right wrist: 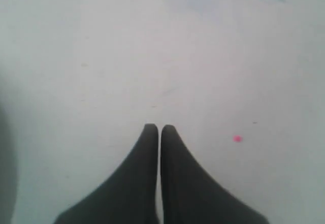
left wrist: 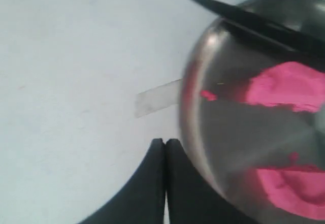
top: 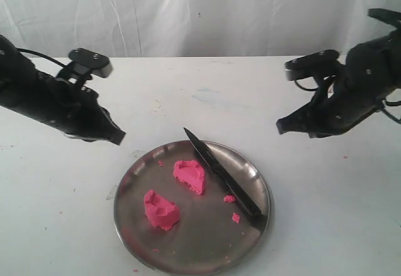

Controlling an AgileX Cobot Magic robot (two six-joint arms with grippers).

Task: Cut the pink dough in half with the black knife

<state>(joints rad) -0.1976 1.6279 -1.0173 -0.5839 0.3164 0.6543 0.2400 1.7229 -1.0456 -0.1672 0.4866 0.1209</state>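
- Pink dough sits in two chunks, lower centre: cut looks done.
- Black knife rests across the plate (nobody gripping it).
- Left gripper and right gripper hang clear, fingers clenched on nothing.

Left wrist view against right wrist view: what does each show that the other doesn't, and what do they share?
Only the left wrist view shows two chunks of the pink dough in the metal plate, the black knife lying across the plate's rim with its tip out over the table, and a strip of clear tape beside the plate. Only the right wrist view shows a lone pink crumb on bare table. Both show the plate (just its edge in the right view), white table and a shut, empty tool: left tool, right tool.
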